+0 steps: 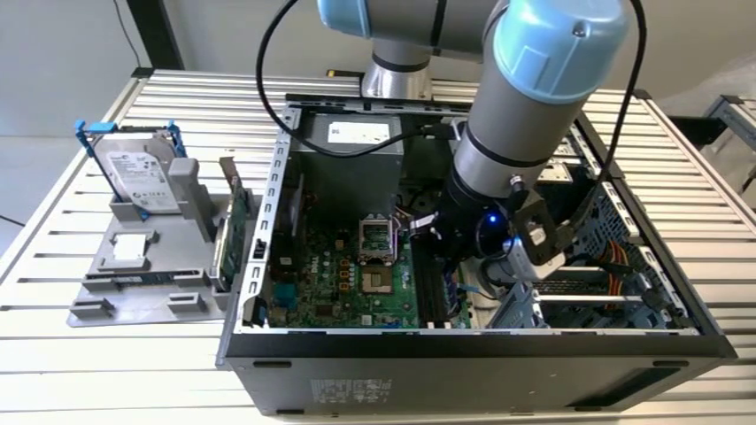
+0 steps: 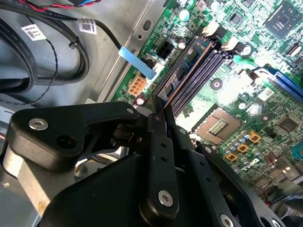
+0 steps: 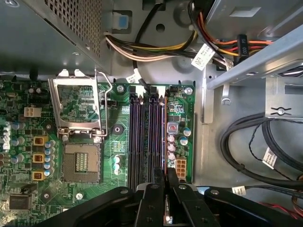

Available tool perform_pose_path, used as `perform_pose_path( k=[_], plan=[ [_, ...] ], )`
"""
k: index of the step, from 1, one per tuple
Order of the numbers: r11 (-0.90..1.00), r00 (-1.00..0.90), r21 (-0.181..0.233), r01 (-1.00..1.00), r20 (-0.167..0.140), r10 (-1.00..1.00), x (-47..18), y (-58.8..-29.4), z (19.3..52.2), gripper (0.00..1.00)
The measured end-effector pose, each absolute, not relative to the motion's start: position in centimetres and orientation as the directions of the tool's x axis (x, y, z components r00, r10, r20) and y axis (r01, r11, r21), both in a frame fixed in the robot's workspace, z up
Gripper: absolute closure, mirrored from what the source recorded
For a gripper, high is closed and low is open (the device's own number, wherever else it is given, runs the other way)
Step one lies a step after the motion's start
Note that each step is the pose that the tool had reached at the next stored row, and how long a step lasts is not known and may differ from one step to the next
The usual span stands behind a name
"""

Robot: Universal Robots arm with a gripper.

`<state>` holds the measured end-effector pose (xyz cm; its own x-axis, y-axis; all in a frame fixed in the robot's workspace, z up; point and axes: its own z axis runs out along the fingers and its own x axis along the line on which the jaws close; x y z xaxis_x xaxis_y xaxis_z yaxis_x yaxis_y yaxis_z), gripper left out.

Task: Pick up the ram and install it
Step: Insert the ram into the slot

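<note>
End effector: deep in the open case [image 1: 473, 341], over the memory slots. In both wrist views its black fingers are drawn narrow [image 2: 161, 108] [image 3: 166, 174] and pinch the ram near its middle.
Ram: seen edge-on as a thin upright strip along the outermost slot, next to the small capacitors [image 3: 164, 137]. In the second wrist view it is a long stick with a brown edge and a blue face with dark chips. It is lined up with that slot. I cannot tell whether it is fully seated or only resting in the slot's mouth.
Slots: dark, parallel, with white latches at the far end [image 3: 154, 90]. The neighbouring slots look bare.
Doing the step well: my judgement is that the stick must stay upright and parallel to the slot. Pressure should go straight down and evenly along its length, since the grip is only near the middle and could tip it. The latches should stand open, and the black cables [image 2: 57, 52] beside the board should stay out of the way.
Board: green, with an open processor socket [image 3: 80, 163] just beside the slots.
Worktop: pale slatted metal [image 1: 71, 354]. It carries the case and, toward the exterior view's left, a grey holder [image 1: 130, 292] with a hard drive [image 1: 142, 177] and a green card [image 1: 236, 221] standing in it.
Room: plain pale wall and floor beyond the worktop.
</note>
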<state>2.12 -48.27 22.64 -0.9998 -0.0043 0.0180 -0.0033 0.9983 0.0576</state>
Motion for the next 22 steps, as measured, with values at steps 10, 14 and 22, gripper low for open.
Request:
perform_pose_path(
  k=[10, 14, 22],
  plan=[
    [0.998, -1.0, 0.057, -0.003, 0.019, -0.004, 2.09, -48.27, 22.1, 1.0],
    [0.998, -1.0, 0.057, -0.002, 0.02, -0.004, 2.1, -48.27, 21.97, 1.0],
    [0.998, -1.0, 0.057, 0.005, 0.023, 0.004, 2.1, -48.27, 21.77, 1.0]
  ],
)
